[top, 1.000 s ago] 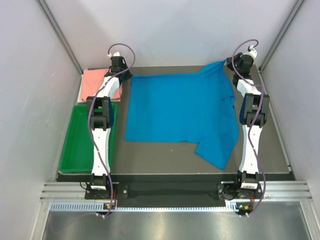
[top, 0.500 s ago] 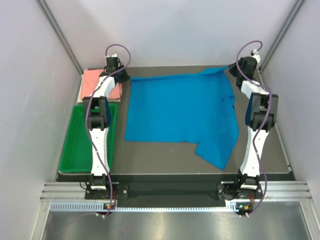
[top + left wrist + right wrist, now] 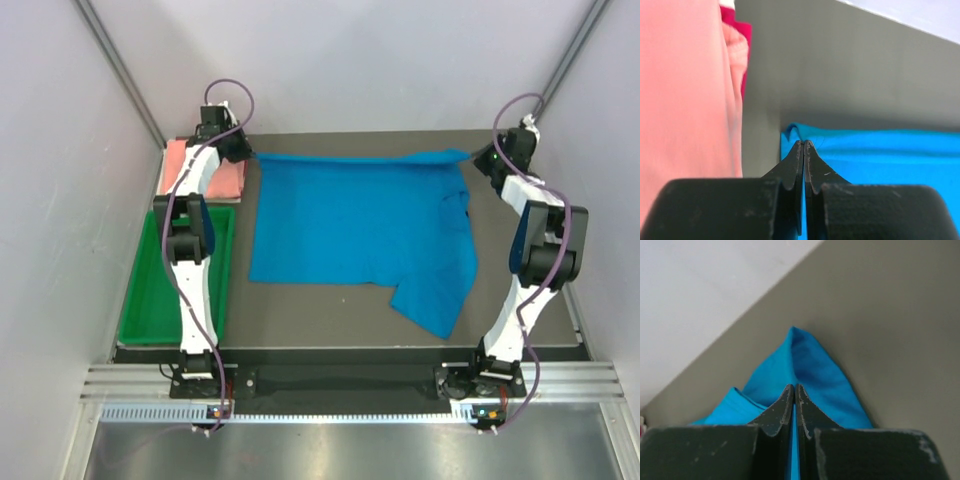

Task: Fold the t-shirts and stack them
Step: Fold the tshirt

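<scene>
Top external: left claw and right claw each pinch a far corner of the blue t-shirt.

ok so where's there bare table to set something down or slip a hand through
Bare table runs along the near edge, between the hem of the blue t-shirt and the arm bases. The left side is crowded: green tray, pink t-shirt, left arm over both.

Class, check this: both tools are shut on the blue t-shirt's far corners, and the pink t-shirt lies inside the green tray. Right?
No. The pink t-shirt lies beyond the green tray, not inside it, as the top external view shows. The left tool and right tool are indeed shut on the far corners of the blue t-shirt.
</scene>
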{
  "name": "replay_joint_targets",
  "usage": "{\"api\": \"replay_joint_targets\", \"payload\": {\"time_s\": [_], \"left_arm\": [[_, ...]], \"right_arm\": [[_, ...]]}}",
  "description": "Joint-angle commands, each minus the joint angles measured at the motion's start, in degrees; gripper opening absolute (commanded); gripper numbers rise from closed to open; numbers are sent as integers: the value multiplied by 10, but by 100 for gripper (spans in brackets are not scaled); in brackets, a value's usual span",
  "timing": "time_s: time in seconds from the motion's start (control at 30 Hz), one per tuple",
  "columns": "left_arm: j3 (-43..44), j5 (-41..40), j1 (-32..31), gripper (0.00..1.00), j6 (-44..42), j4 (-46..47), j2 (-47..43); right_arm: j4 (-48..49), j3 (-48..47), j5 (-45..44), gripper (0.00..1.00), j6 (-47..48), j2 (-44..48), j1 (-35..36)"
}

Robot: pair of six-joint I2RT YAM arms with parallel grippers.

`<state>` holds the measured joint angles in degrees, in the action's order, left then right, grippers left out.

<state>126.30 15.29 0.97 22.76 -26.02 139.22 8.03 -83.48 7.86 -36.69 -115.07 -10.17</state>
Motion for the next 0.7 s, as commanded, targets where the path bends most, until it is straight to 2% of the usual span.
{"api": "replay_joint_targets", "payload": {"time_s": [0.0, 0.2, 0.37, 0.47, 0.67], "left_arm": [[-29, 13, 5, 0, -31, -22, -66], [-67, 31, 4, 0, -18, -59, -92], [-110, 3, 1, 0, -33, -94, -116], [-134, -46, -8, 0, -54, -113, -129], [-179, -58, -8, 0, -62, -111, -142]], "right_arm": [[1, 51, 8, 0, 32, 69, -8], [-36, 96, 18, 0, 51, 109, -14], [-61, 139, -1, 0, 57, 150, -19], [-78, 156, -2, 0, 66, 157, -20], [-64, 224, 3, 0, 66, 183, -20]]}}
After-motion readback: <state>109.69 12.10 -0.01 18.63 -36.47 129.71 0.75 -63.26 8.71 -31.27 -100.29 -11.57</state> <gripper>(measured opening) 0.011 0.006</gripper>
